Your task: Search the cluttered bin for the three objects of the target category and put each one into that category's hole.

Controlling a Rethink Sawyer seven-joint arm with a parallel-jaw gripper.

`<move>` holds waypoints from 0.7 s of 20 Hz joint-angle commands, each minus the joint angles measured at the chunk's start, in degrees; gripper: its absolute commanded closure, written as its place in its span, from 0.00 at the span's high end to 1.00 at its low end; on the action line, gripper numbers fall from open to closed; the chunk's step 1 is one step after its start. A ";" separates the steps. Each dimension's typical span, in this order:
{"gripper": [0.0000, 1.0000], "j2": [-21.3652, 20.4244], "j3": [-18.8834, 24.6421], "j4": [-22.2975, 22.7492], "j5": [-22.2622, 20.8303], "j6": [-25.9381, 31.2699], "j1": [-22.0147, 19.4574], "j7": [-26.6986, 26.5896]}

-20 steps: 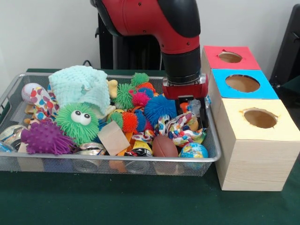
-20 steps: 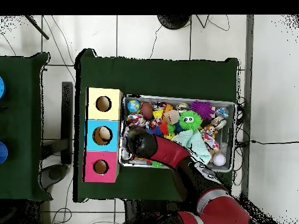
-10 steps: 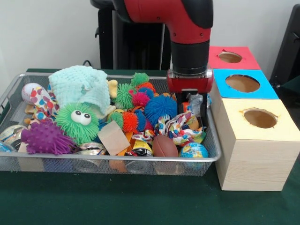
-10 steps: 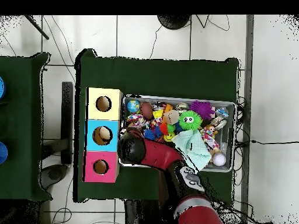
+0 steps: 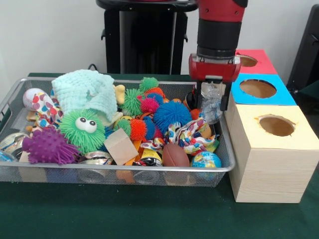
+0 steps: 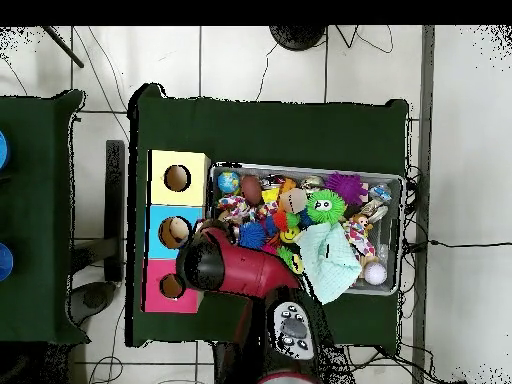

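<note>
My gripper (image 5: 211,105) hangs over the right end of the wire bin (image 5: 124,170), close to the row of boxes. It is open around a clear crumpled plastic bottle (image 5: 212,99), which rests among the toys. Beside it stand three boxes with round holes: a red-topped box (image 5: 259,62) farthest, a blue-topped box (image 5: 279,94) in the middle, a yellow-topped box (image 5: 294,137) nearest. In the overhead view the red arm (image 6: 235,270) hides the gripper and bottle and covers part of the red-topped box (image 6: 155,290). The blue-topped box (image 6: 155,232) and the yellow-topped box (image 6: 160,165) show.
The bin holds a mint cloth (image 5: 87,92), a green googly-eyed ball (image 5: 83,130), a purple spiky ball (image 5: 49,146), a blue spiky ball (image 5: 169,115), a rope toy (image 5: 192,134), a small football (image 5: 175,155), a globe ball (image 5: 206,160) and crushed cans. A dark green cloth covers the table.
The arm has risen and swung right in the front view, from down among the toys to above the bin's right end.
</note>
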 commanded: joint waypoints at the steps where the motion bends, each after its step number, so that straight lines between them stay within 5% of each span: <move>1: 1.00 -3.67 -6.42 -4.51 3.73 3.19 1.58 13.03; 6: 1.00 -4.84 -10.02 -5.57 4.35 5.36 3.75 12.55; 14: 1.00 -1.99 -10.12 -4.67 5.07 -1.77 3.19 13.20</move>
